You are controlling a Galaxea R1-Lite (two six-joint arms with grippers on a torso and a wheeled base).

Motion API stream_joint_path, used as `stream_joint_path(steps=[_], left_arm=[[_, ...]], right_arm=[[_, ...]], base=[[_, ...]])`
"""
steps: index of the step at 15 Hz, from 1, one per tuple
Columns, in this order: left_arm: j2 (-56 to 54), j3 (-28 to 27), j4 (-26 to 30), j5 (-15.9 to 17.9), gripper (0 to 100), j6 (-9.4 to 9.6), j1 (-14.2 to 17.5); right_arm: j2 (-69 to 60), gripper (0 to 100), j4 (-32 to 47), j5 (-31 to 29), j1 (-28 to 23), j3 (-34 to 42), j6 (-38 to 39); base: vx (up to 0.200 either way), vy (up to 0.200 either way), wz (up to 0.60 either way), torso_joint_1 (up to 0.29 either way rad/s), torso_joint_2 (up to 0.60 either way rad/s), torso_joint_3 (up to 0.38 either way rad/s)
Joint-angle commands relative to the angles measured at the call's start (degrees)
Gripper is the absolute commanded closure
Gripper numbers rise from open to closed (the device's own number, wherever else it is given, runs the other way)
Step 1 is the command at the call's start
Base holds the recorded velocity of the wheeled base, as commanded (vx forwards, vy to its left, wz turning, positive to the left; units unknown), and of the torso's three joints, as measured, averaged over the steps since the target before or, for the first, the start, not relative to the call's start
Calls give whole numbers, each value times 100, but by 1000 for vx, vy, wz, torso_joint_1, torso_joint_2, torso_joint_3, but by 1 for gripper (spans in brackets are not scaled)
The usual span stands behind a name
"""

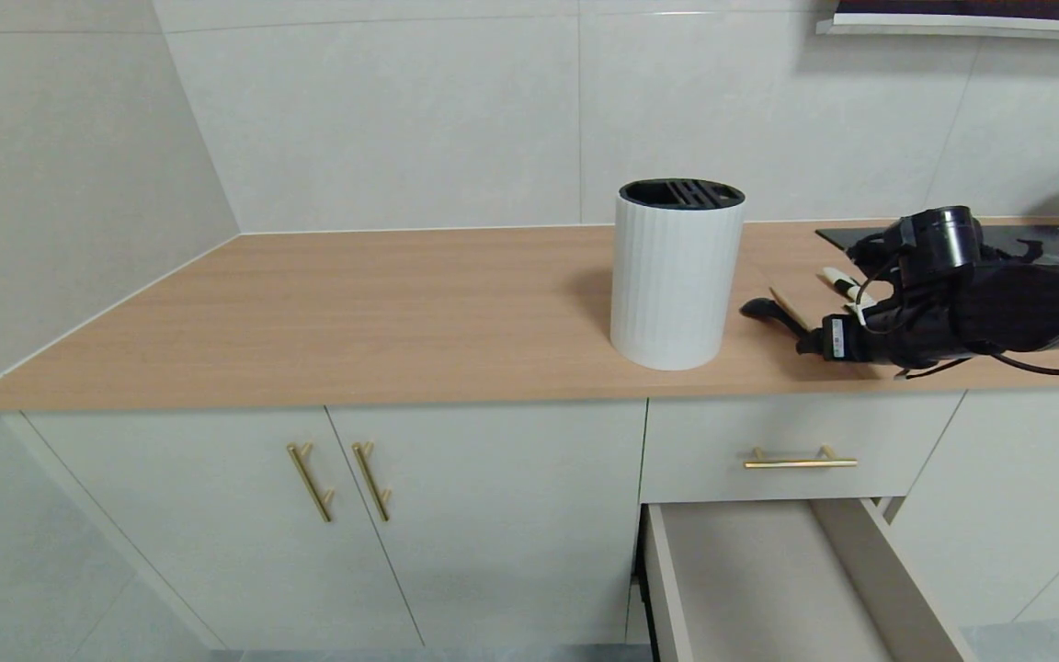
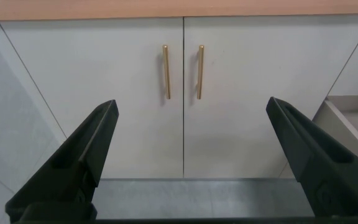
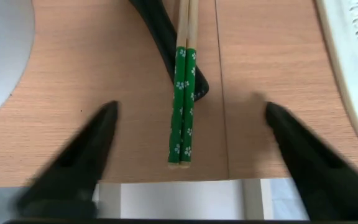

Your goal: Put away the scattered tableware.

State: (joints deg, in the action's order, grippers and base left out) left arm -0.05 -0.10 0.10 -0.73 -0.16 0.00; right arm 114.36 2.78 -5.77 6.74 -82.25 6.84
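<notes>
**Desk:** How does your right gripper stand?

**Me:** My right gripper (image 3: 186, 117) is spread wide and holds nothing. It hangs low over the counter (image 1: 355, 313), just right of the holder (image 1: 677, 276). The chopsticks (image 3: 183, 106) lie side by side between its fingers, touching each other.

**Desk:** What worries you?

**Me:** Three things. First, the chopsticks rest across a black utensil (image 3: 166, 50), so they sit tilted rather than flat. If I close unevenly, I think one stick rolls off the other and I pinch a single one. If I close too low, I catch the utensil as well.

**Desk:** And second?

**Me:** Their green ends lie near the counter's front edge, right of the holder. A nudge from a finger could slide them off, into the open drawer (image 1: 750, 579) below and right of the holder, or onto the floor.

**Desk:** Third?

**Me:** A white piece (image 3: 353, 68) lies farther right of the holder, close by one finger. I could knock it on the way down.

**Desk:** The left?

**Me:** My left gripper (image 2: 192, 104) is spread too and empty. It is below and left of the holder, facing the doors (image 2: 104, 81), and poses no risk there.
</notes>
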Motion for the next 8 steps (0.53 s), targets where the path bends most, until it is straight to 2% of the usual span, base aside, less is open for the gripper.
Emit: stream_joint_path(steps=[1, 8], left_arm=[[5, 1, -1, 3, 0, -2, 0], [5, 1, -1, -6, 0, -2, 0]], right_arm=[[-1, 100, -5, -3, 3, 16, -7], [-168, 100, -5, -12, 3, 42, 28]], base=[[0, 0, 0, 0, 0, 0], [0, 0, 0, 0, 0, 0]])
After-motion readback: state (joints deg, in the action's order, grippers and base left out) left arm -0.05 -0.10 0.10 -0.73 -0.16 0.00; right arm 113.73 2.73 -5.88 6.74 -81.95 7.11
